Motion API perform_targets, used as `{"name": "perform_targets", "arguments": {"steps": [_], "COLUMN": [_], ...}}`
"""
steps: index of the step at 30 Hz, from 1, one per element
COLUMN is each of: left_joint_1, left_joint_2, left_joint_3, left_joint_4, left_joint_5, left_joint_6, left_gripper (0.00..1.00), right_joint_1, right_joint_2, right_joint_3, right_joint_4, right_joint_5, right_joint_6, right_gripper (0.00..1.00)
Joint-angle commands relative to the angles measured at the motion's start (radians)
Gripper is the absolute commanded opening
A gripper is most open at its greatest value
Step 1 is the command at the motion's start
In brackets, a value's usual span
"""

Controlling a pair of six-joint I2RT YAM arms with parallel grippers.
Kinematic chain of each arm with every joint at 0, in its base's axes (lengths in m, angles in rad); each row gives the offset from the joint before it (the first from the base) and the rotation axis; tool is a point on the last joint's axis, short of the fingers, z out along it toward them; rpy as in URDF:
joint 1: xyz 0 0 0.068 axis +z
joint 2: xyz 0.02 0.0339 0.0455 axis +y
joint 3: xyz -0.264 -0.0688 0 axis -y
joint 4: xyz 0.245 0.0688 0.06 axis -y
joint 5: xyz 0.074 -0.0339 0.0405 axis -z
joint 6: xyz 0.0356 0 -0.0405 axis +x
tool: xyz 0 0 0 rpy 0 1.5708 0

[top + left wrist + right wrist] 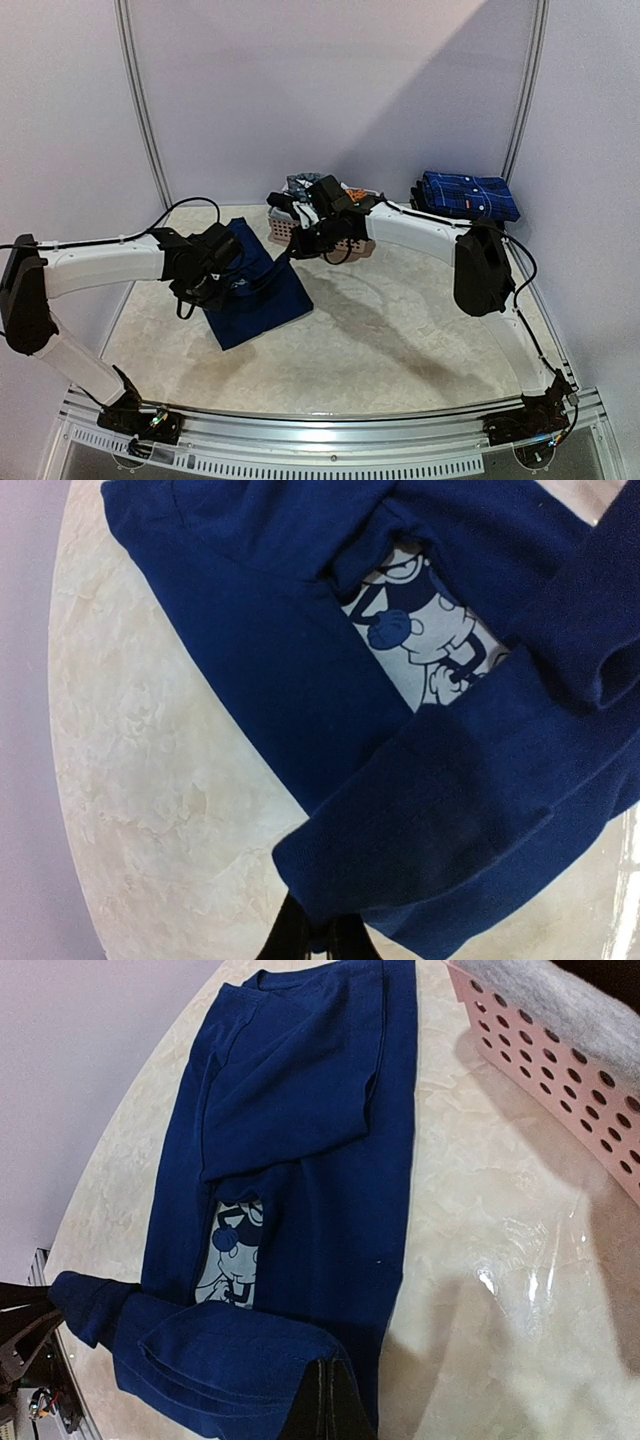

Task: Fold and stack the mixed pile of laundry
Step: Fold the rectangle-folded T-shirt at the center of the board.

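A navy T-shirt (pixel 258 300) with a pale cartoon print (pixel 420 640) lies partly folded on the marble table, its sides turned in. My left gripper (pixel 322 942) is shut on one corner of its folded-up end. The right gripper (pixel 335 1412) is shut on the other corner of that same end (pixel 230 1360). In the top view both grippers (pixel 248 283) (pixel 292 250) hang low over the shirt (pixel 320 1160). More of the laundry pile (pixel 305 186) sits heaped in the basket behind them.
The pale pink perforated basket (pixel 560 1070) stands just beyond the shirt, partly behind the right arm (pixel 400 228). A folded blue checked garment (pixel 468 195) lies at the back right. White walls close in the rectangular table (pixel 420 340).
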Motion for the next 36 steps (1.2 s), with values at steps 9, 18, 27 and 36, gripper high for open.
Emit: {"name": "perform_targets", "arguments": {"steps": [9,18,27,36], "left_joint_1": [0.068,0.093,0.114,0.119], "left_joint_2": [0.058,0.113,0.138,0.168], "left_joint_3": [-0.012,-0.036,-0.044,-0.056], "left_joint_4": [0.08,0.115,0.126,0.131], "left_joint_5": [-0.014,-0.015,-0.022,-0.033], "left_joint_6": [0.013,-0.003,-0.016,-0.035], "left_gripper": [0.0,0.0,0.0,0.0], "right_joint_1": [-0.016,-0.017,-0.017,-0.018], "right_joint_2": [0.065,0.105,0.142,0.164], "right_joint_3": [0.036,0.038,0.039,0.039], "right_joint_4": [0.116,0.154,0.213,0.226], "right_joint_5": [-0.013,-0.018,-0.029,-0.033], "right_joint_6": [0.031,0.061,0.121,0.141], "right_gripper": [0.0,0.0,0.03,0.14]}}
